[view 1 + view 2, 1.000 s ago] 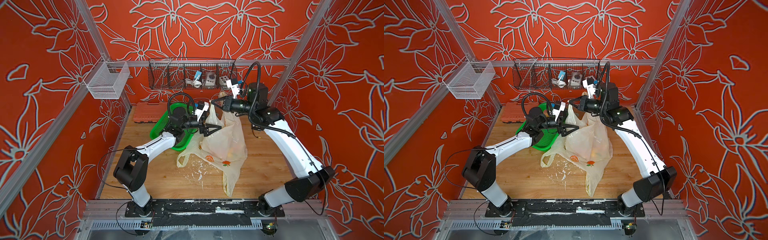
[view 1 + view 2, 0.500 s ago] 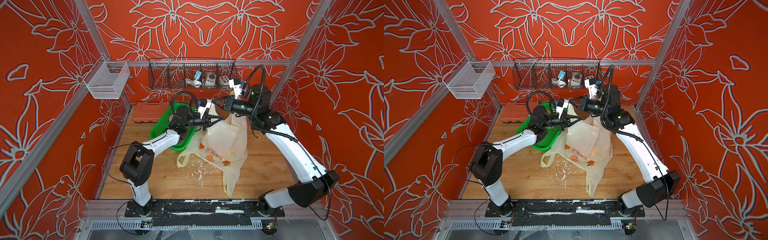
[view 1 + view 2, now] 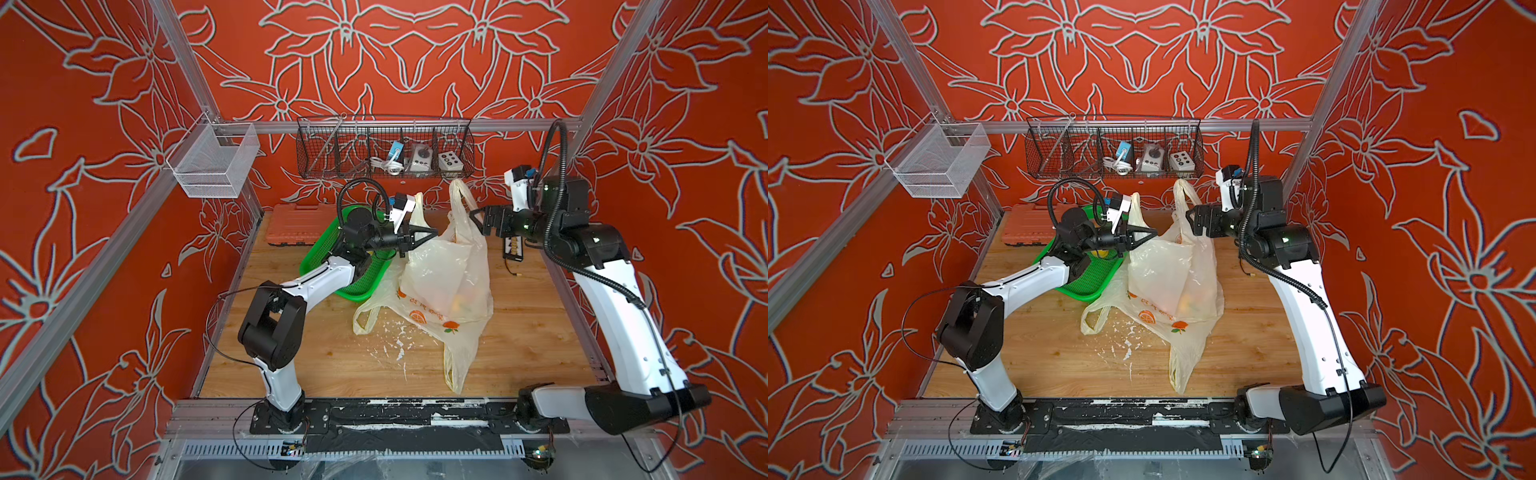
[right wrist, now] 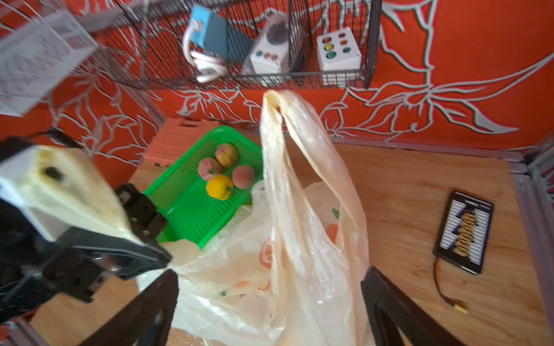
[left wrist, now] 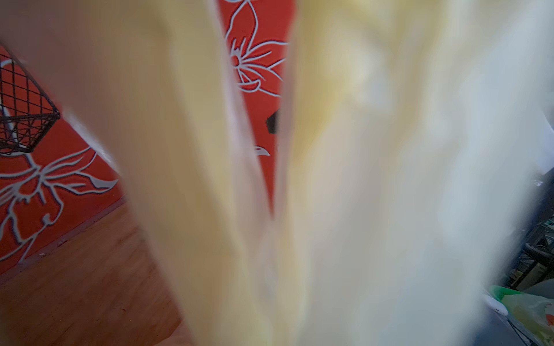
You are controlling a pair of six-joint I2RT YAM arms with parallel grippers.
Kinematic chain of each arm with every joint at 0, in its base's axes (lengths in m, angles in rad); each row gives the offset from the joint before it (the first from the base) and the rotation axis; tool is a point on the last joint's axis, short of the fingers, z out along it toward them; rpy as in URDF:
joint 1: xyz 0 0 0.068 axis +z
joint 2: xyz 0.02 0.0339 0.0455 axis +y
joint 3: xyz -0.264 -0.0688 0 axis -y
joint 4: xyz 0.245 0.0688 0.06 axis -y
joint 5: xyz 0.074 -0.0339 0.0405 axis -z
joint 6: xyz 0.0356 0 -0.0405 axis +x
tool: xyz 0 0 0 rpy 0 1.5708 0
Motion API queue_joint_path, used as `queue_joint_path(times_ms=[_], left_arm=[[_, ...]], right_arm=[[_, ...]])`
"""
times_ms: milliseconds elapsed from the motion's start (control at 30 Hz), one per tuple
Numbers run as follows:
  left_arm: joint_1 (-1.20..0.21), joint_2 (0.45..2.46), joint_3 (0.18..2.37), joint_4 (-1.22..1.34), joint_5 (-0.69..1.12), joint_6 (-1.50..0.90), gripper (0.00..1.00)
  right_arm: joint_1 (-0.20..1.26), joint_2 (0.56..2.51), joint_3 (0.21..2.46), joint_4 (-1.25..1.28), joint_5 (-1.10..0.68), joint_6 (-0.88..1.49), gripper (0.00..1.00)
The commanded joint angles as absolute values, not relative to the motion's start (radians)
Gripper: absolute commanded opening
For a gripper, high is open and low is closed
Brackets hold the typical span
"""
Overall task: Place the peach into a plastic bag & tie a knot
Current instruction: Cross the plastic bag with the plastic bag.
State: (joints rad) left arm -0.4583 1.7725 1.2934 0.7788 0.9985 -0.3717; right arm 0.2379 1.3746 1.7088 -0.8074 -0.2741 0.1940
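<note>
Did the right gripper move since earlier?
Yes. The right gripper has drawn back to the right: earlier its tips sat well inside the right end of the black wire basket; now they line up with it, jaws open.

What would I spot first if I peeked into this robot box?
Probably the big see-through plastic bag standing up in the middle of the wooden table. The left jaws pinch its side, and the right jaws gape wide open by its tall handle. Next you'd see the bright green basket of peaches beside the bag on the left arm's side, and the red flower walls all around.
</note>
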Motion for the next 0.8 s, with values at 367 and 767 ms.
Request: queue_joint_path(times_ms=[367,767], left_arm=[[-0.459,1.767,1.319,0.787,1.072,-0.406,0.00],[-0.460,1.770,1.313,0.821,1.100,-0.437,0.00]], right_arm=[[0.241,1.562,1.639,-0.641,-0.255,0.089,0.97],[0.224,1.668,1.675,-0.571,-0.495,0.000,0.94]])
